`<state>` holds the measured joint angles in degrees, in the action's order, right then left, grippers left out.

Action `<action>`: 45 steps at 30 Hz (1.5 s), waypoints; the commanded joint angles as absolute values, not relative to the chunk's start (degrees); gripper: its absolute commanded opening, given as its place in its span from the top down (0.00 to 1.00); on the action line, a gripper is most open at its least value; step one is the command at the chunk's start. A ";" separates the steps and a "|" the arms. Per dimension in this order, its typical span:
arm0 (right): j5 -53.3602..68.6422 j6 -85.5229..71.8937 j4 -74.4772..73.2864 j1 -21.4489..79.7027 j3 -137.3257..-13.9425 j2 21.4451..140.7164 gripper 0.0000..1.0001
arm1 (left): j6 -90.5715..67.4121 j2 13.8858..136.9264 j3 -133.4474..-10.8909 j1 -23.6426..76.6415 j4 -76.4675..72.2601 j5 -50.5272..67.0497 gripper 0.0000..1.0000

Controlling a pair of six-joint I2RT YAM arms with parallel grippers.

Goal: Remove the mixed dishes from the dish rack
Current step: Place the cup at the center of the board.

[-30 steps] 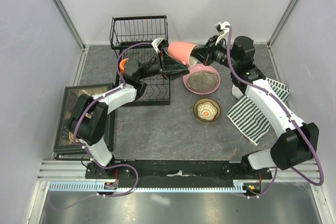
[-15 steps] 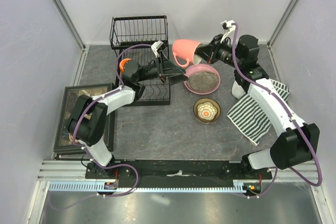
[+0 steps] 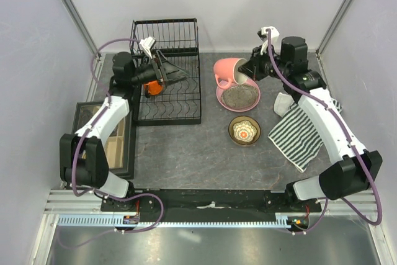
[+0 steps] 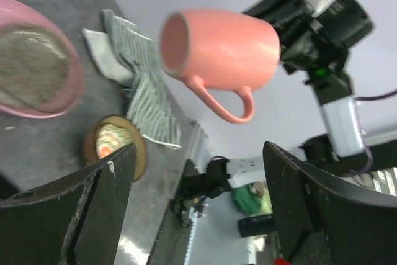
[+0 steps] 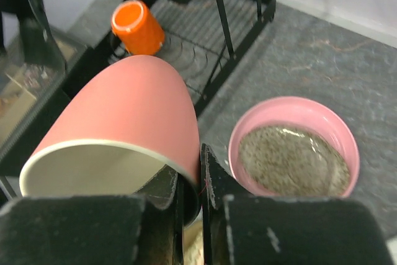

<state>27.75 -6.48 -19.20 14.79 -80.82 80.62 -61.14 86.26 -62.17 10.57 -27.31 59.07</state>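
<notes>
The black wire dish rack (image 3: pixel 167 107) stands at the back left with an orange mug (image 3: pixel 151 86) lying in it. My left gripper (image 3: pixel 178 72) hangs open and empty above the rack, just right of the orange mug. My right gripper (image 3: pixel 243 76) is shut on the rim of the pink mug (image 3: pixel 226 69) and holds it tilted above the pink speckled dish (image 3: pixel 238 96). In the right wrist view the fingers (image 5: pixel 214 184) pinch the pink mug's wall (image 5: pixel 124 116). A tan-brown bowl (image 3: pixel 234 130) sits on the table with the small white patterned bowl (image 3: pixel 245 131) inside.
The striped cloth (image 3: pixel 304 133) lies at the right under my right arm. The black-framed box of trinkets (image 3: pixel 99 144) sits at the left beside the rack. The rack's upright basket back (image 3: pixel 164 34) rises behind my left gripper. Walls close off the table on three sides.
My left gripper has pulled back left from the pink mug to above the rack, opening wider. My right gripper has carried the pink mug right and lower, over the pink dish.
</notes>
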 commanded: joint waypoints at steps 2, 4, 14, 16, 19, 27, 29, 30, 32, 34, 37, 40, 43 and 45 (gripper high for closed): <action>26.29 4.82 -34.96 16.08 -92.18 81.82 1.00 | -31.13 81.92 -69.34 7.39 4.43 57.40 0.11; 25.23 7.19 -41.27 17.22 -93.95 83.31 1.00 | -24.72 81.39 -70.66 6.95 9.12 55.91 0.11; 14.87 15.99 -56.07 29.17 -99.93 91.31 1.00 | -2.74 78.84 -75.94 6.15 27.94 39.58 0.12; 11.62 16.79 -56.95 32.06 -100.02 92.54 1.00 | -0.09 78.66 -76.81 6.07 30.74 37.45 0.12; 10.73 16.35 -57.13 34.09 -99.41 95.35 1.00 | 4.91 77.88 -77.08 6.06 33.13 33.58 0.12; 4.84 15.73 -56.78 39.28 -96.24 101.33 1.00 | 12.39 75.59 -75.24 5.89 35.24 24.17 0.12; 3.52 15.99 -56.25 40.25 -95.28 102.47 1.00 | 13.01 75.24 -74.80 5.80 35.42 23.21 0.12; 2.38 16.00 -56.08 40.51 -95.10 102.83 1.00 | 13.44 74.89 -74.27 5.80 35.25 22.86 0.12; 2.37 16.08 -55.72 40.69 -94.66 103.62 1.00 | 14.06 74.62 -73.66 5.80 35.24 21.98 0.12; 2.29 16.08 -55.55 41.13 -94.14 104.15 1.00 | 14.68 74.09 -72.86 5.71 35.07 21.45 0.12; 2.55 16.17 -54.58 41.57 -92.56 104.76 1.00 | 15.20 73.39 -72.07 5.71 35.07 21.18 0.12; 2.55 16.52 -53.97 42.27 -90.71 105.12 1.00 | 15.73 72.86 -71.37 5.71 35.16 21.01 0.12; 2.63 16.79 -53.35 42.80 -89.39 105.29 1.00 | 16.08 72.86 -70.84 5.71 35.16 21.18 0.12; 2.81 16.79 -53.18 43.24 -89.03 105.55 1.00 | 16.17 72.77 -70.49 5.71 35.07 21.27 0.12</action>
<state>2.57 16.47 -55.35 42.04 -89.34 105.82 13.37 74.39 -71.07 6.07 35.31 22.33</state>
